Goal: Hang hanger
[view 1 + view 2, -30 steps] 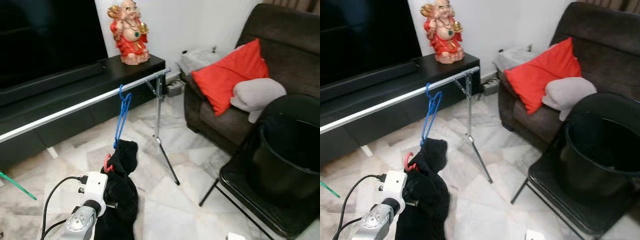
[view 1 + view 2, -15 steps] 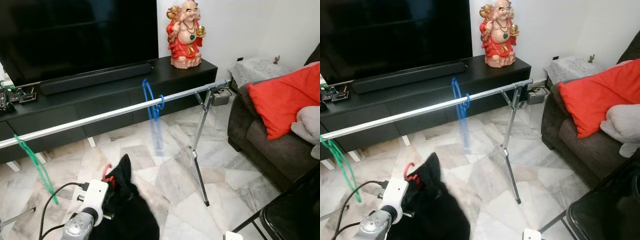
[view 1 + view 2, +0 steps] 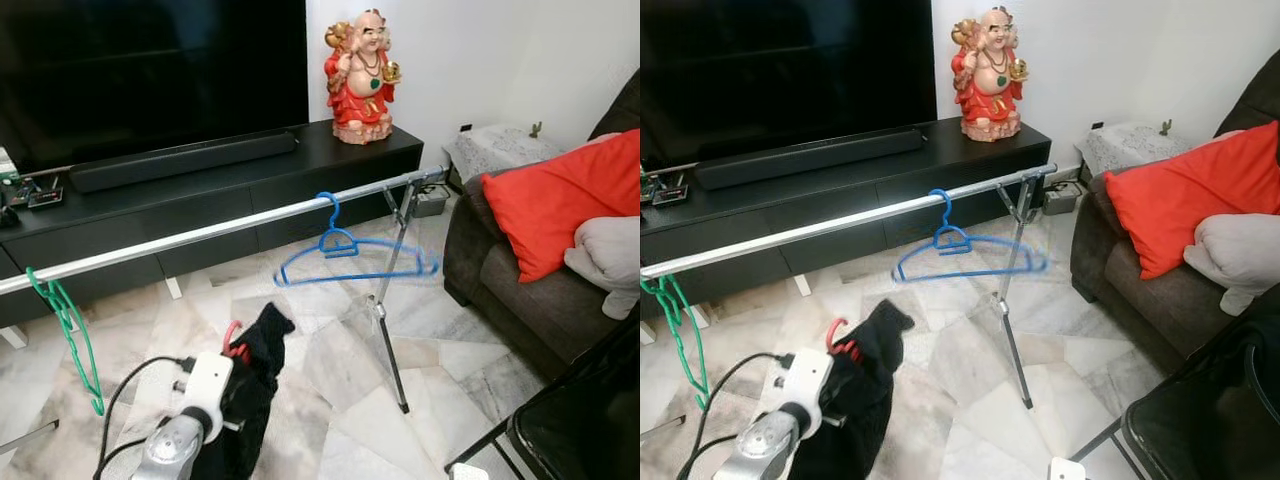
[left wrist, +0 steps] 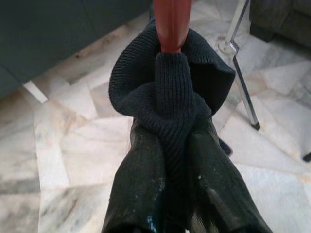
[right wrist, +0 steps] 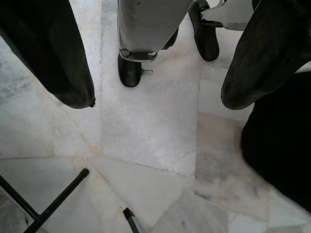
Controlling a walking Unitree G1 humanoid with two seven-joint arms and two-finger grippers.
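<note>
While our left arm reaches low and forward below the silver rail (image 3: 200,236), our left gripper (image 4: 170,160) is clamped on a black knitted garment (image 3: 255,385) draped over a red hanger (image 3: 234,338), its hook poking out, and our right gripper (image 5: 155,63) hangs spread.

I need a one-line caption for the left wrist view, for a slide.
Left gripper shut on a red hanger wrapped in black knitted cloth, above the marble floor.
</note>
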